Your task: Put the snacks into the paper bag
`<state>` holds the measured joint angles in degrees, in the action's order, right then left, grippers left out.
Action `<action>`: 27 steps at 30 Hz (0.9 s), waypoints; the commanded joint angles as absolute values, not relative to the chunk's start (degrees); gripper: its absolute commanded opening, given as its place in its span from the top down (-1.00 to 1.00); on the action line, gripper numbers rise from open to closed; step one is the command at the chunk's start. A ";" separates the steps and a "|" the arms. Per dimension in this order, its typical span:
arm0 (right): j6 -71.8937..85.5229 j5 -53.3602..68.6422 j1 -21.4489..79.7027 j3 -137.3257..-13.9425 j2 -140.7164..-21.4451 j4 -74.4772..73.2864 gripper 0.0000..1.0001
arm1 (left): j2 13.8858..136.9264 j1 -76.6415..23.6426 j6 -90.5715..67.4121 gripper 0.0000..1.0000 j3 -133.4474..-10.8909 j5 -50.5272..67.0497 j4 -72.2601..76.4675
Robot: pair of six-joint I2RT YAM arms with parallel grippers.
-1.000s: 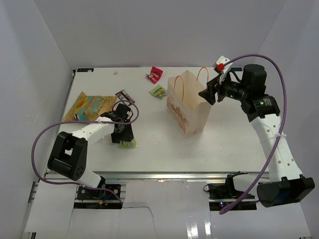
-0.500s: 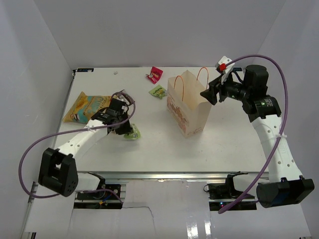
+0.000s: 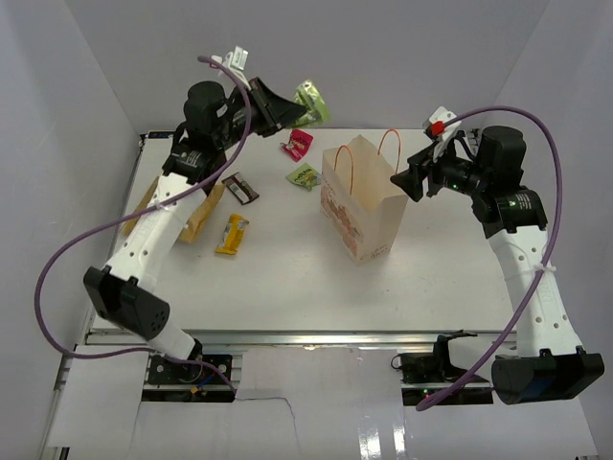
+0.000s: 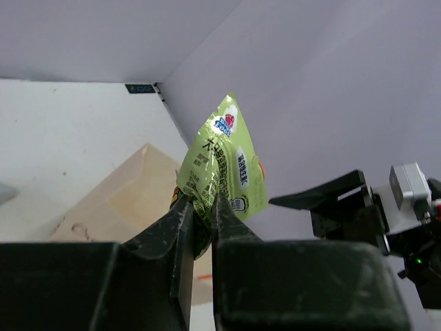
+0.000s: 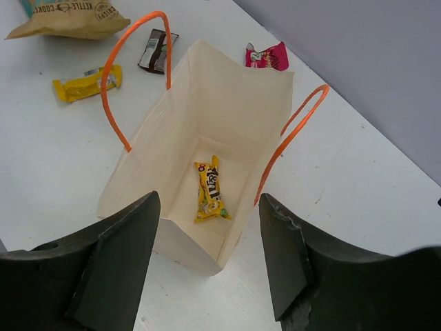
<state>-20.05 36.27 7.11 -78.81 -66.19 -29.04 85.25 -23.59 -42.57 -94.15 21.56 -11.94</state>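
One green packet is clamped at its lower edge between the left jaws, held high above the bench, left of the paper bag. The right jaws hang apart above the upright bag's open mouth; a yellow candy packet lies on its floor.

- I'm looking at a white desk that carries everything.
- The paper bag stands upright near its middle, mouth open.
- A magenta packet lies at 11 o'clock by the far edge, with a green packet just nearer.
- A dark brown packet lies at 10 o'clock and a yellow packet at 9 o'clock.
- The yellow-tan pouch lies farther out at 9 o'clock, partly hidden in my overhead view.
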 commanded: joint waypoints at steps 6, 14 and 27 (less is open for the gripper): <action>-19.34 37.62 6.42 -77.78 -63.90 -28.04 -0.31 | 106.49 -26.98 -44.12 0.92 -115.55 25.49 -10.10; -19.69 37.62 5.89 -77.08 -63.90 -28.04 -0.31 | 111.53 -31.28 -40.88 0.77 -118.48 26.28 -14.67; -20.83 39.02 5.71 -77.34 -64.95 -28.21 -0.32 | 110.13 -31.90 -35.88 -0.36 -121.02 21.56 -21.79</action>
